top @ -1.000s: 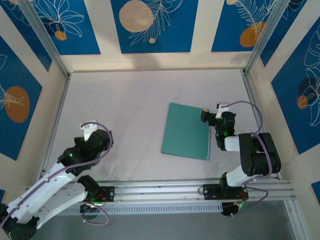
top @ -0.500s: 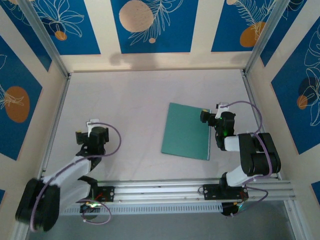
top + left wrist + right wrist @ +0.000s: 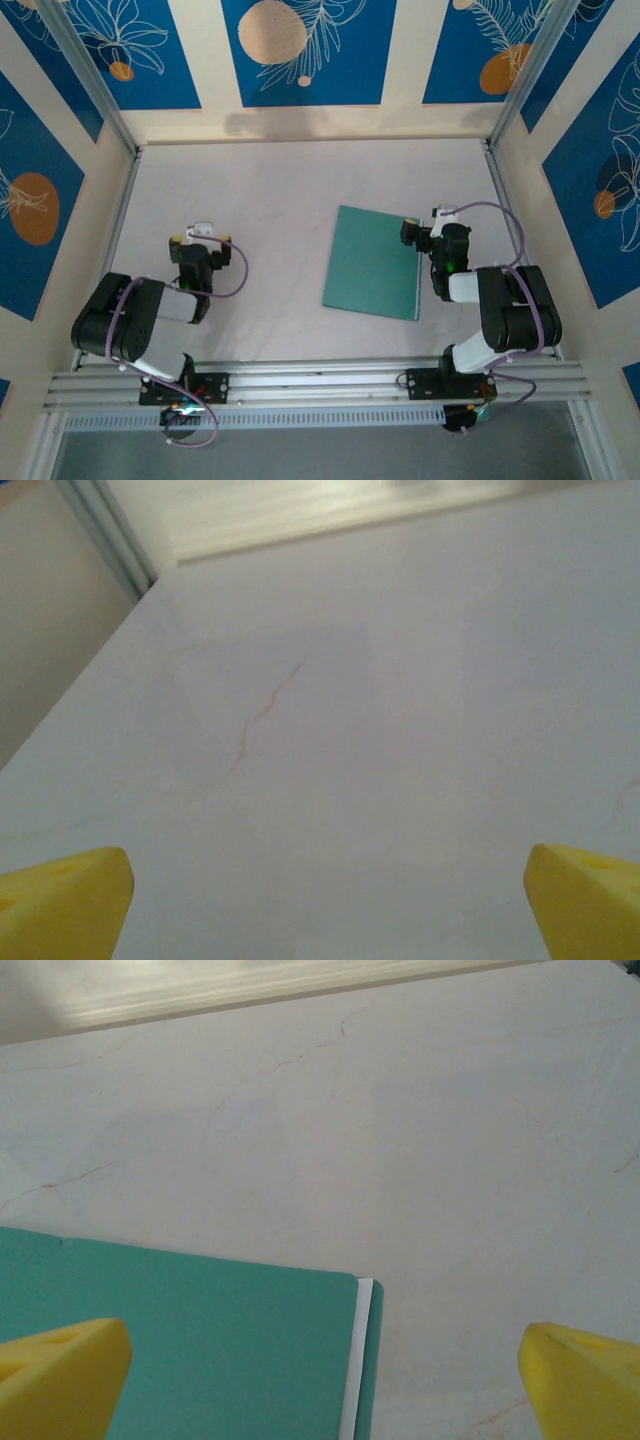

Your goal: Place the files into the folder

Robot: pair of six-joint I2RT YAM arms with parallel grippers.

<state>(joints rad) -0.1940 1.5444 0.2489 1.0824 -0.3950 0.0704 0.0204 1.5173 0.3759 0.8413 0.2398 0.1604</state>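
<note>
The teal-green folder [image 3: 373, 263] lies closed and flat on the pale table, right of centre. In the right wrist view its far corner [image 3: 200, 1350] fills the lower left, and a thin white strip of the files [image 3: 358, 1360] peeks out between its covers along the right edge. My right gripper [image 3: 420, 232] hovers at the folder's far right corner, open, yellow fingertips [image 3: 60, 1375] wide apart with nothing between them. My left gripper [image 3: 200, 240] sits over bare table at the left, open and holding nothing, its yellow fingertips [image 3: 60, 900] spread at the frame's bottom corners.
The table [image 3: 260, 200] is walled at the back and both sides by cream panels with blue floral prints. A metal rail [image 3: 320, 380] runs along the near edge. Faint hairline cracks [image 3: 262, 712] mark the tabletop.
The left arm has folded back toward its base, and its gripper has shifted up and slightly right to the table's left side. The right arm and the folder have stayed put.
</note>
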